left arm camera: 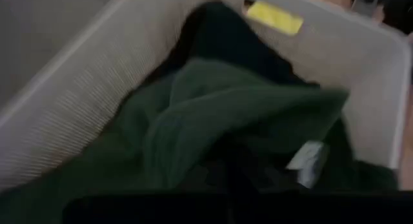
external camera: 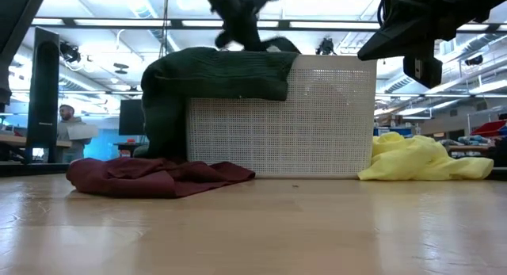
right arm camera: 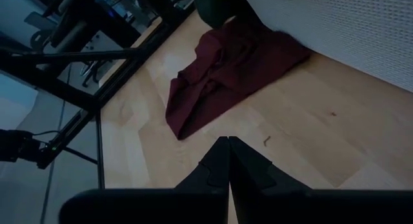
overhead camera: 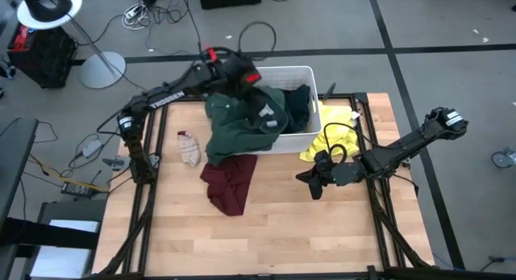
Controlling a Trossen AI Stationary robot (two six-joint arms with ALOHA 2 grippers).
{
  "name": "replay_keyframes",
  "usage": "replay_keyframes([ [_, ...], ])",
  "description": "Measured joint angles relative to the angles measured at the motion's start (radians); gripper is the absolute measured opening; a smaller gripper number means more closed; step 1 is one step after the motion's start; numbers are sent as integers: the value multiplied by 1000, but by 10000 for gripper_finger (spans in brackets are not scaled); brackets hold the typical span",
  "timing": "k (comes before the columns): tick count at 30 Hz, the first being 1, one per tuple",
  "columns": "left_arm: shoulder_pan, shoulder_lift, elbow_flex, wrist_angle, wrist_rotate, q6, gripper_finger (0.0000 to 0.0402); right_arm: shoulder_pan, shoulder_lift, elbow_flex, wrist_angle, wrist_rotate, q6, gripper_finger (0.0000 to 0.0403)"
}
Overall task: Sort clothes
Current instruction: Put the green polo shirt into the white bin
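While the green jacket [overhead camera: 242, 119] hangs half out of the tub [overhead camera: 302, 73], maroon top [overhead camera: 230, 181], sock [overhead camera: 189, 148] and yellow piece [overhead camera: 334, 140] wait; both grippers pressed together, right gripper [overhead camera: 314, 185] empty, left gripper [overhead camera: 246, 82] maybe pinching jacket, can't tell.

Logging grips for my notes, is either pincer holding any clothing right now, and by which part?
The left pincer is shut above the tub on the green garment; whether it grips the fabric cannot be told. The right pincer is shut and holds nothing.
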Motion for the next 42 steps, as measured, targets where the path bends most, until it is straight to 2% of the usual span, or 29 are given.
replay_keyframes([
  [6, 3, -2, -186, 110, -9, -55, 18, 0, 0, 0, 17, 0, 13, 7],
  [13, 10, -3, -392, 200, -12, -84, 72, 0, 0, 0, 23, 0, 32, 4],
  [19, 10, -5, -446, 201, 5, -84, 112, 0, 0, 0, 42, 0, 34, 7],
  [23, 10, -25, -405, 217, 16, -76, 117, 0, 0, 0, 44, 0, 39, 3],
  [26, 10, -31, -325, 193, 19, -75, 117, 0, 0, 0, 44, 0, 40, 4],
  [36, 10, -30, -13, -58, 16, 32, 117, 0, 0, 0, 55, -1, 54, 4],
  [42, 7, -34, 140, -283, -15, 40, 116, 0, 0, 0, 55, -2, 48, 6],
])
